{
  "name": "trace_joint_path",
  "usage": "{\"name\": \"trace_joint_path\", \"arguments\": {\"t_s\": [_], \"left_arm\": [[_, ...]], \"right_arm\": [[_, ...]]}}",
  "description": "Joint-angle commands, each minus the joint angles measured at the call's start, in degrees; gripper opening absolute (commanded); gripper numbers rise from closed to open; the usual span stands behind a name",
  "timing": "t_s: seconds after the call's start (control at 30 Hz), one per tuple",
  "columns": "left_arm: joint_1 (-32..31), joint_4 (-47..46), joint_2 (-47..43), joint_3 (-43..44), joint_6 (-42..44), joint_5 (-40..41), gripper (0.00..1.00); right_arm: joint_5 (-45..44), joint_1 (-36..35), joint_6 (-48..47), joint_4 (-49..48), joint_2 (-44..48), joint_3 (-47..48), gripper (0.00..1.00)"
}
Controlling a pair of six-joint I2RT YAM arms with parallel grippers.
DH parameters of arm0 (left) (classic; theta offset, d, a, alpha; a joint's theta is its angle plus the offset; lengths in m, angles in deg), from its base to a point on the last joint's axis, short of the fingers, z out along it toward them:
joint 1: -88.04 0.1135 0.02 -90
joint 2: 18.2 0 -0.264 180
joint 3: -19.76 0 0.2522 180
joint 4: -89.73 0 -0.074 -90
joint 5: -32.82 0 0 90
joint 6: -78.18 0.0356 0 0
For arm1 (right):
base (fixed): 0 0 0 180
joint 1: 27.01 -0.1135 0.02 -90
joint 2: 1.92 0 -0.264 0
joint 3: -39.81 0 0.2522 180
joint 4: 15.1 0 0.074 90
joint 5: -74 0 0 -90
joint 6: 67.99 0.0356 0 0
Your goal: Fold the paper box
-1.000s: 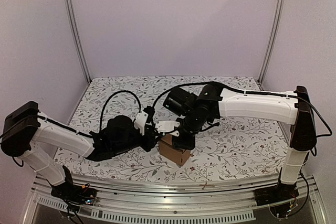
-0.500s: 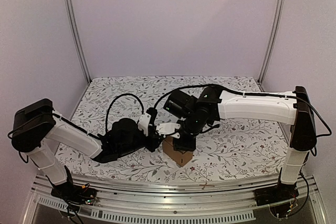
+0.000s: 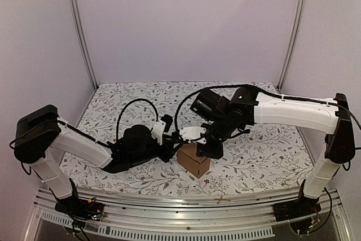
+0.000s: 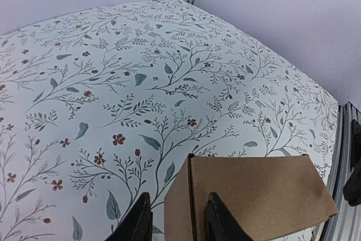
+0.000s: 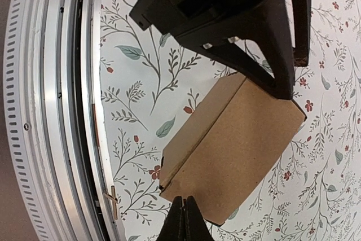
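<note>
The paper box (image 3: pixel 194 161) stands as a small closed brown carton on the floral cloth near the front middle. My left gripper (image 3: pixel 172 150) reaches it from the left. In the left wrist view its jaws (image 4: pixel 177 218) are open and straddle the box's (image 4: pixel 254 196) left top edge. One finger lies over the top face, the other hangs beside the side wall with a strip of cloth showing between. My right gripper (image 3: pixel 209 149) hangs over the box's right side. It is shut with nothing in it (image 5: pixel 185 218), at the edge of the box (image 5: pixel 237 139). Whether it touches the box I cannot tell.
The floral cloth (image 3: pixel 265 156) covers the table. A metal rail (image 5: pixel 62 111) runs along the front edge close to the box. Upright frame posts (image 3: pixel 79 26) stand at the back corners. The left gripper's dark body (image 5: pixel 237 21) crowds the box's far end in the right wrist view.
The right arm has swung rightward and its gripper now sits over the box's right side. The box has turned a little. The left arm has pushed slightly further toward the box.
</note>
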Motion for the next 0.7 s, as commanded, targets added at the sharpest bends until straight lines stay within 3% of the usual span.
{"name": "trace_joint_path", "arguments": {"t_s": [0.0, 0.17, 0.5, 0.67], "left_arm": [[0.49, 7.81, 2.73, -0.32, 0.97, -1.04, 0.33], [0.55, 8.05, 2.63, -0.06, 1.34, -0.94, 0.33], [0.53, 9.24, 1.87, 1.22, 1.76, -1.71, 0.33], [0.54, 9.89, 1.50, 1.18, 2.05, -1.48, 0.33]], "right_arm": [[0.07, 0.47, -1.19, -0.86, -0.40, -4.29, 0.00], [-1.00, 0.57, -1.71, -2.67, -1.74, -8.20, 0.00], [-2.74, 1.77, -1.72, -1.10, 3.68, -3.44, 0.00], [-3.20, 2.10, -2.23, -1.36, 1.71, -5.09, 0.00]]}}
